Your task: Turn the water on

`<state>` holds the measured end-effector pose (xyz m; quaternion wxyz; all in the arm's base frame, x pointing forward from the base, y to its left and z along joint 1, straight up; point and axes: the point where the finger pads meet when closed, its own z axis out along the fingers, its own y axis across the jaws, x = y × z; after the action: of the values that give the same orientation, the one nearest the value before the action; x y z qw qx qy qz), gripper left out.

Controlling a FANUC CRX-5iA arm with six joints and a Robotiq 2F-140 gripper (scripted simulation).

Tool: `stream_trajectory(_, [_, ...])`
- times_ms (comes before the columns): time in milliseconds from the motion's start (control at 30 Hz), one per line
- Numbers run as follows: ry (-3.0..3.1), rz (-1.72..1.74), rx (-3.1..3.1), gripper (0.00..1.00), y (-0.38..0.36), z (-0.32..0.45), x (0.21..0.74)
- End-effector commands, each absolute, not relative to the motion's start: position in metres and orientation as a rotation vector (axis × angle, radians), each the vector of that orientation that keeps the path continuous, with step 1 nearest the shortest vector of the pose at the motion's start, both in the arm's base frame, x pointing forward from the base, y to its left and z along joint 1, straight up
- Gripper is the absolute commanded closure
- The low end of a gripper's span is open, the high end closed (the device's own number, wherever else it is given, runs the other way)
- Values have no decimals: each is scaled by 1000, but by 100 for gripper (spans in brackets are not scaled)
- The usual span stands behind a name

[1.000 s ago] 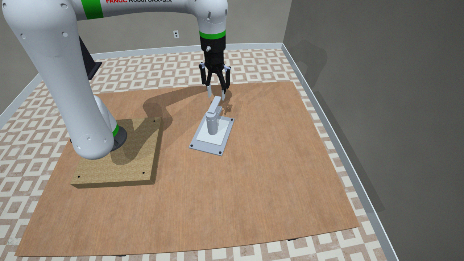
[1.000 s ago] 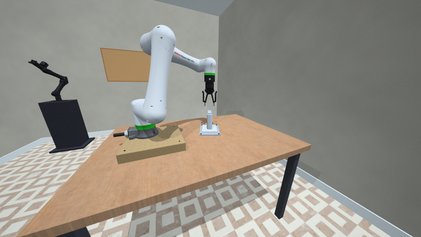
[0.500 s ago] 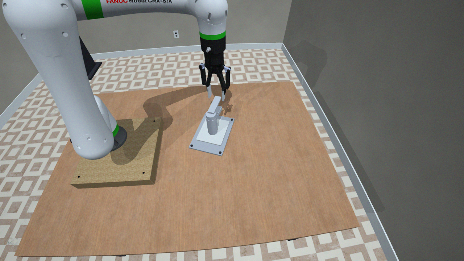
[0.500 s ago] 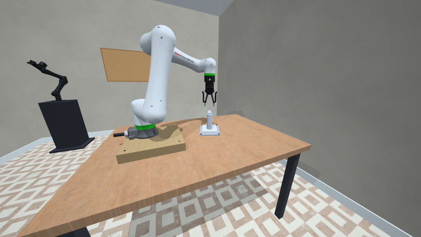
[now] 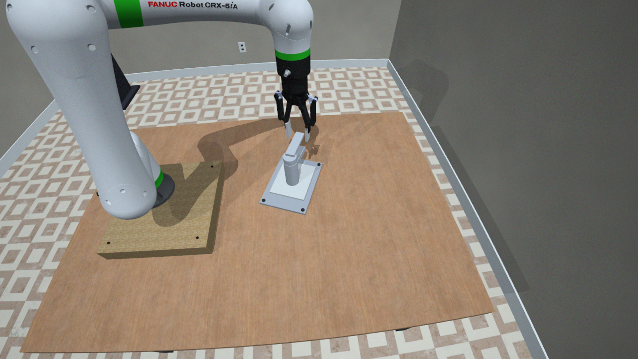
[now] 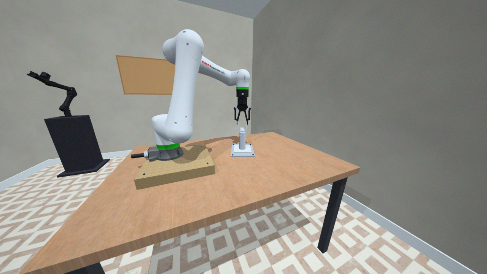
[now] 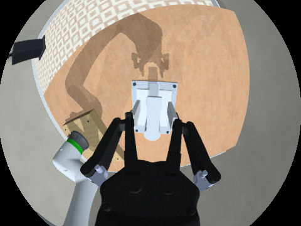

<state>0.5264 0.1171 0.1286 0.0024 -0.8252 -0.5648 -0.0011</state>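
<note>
A grey tap (image 5: pixel 292 171) stands upright on a grey base plate (image 5: pixel 292 186) near the middle of the wooden table. Its flat lever (image 5: pixel 295 145) lies on top and points toward the table's far edge. My gripper (image 5: pixel 297 132) points straight down, a little above the lever's far end. Its fingers are partly open, one on each side of the lever line, and hold nothing. In the wrist view the lever (image 7: pixel 154 113) lies between the two fingertips. In the exterior view the gripper (image 6: pixel 242 124) hangs just above the tap (image 6: pixel 242 139).
The arm's base stands on a wooden block (image 5: pixel 171 214) at the table's left. A black stand with a small arm (image 6: pixel 69 136) is on the floor behind. A grey wall runs close along the table's right side.
</note>
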Motion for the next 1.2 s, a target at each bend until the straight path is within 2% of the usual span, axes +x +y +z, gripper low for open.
stream_trajectory(0, [-1772, -4, -2589, 59, 117, 124, 527])
stream_trajectory(1167, [-1772, -4, -2589, 59, 117, 99, 527])
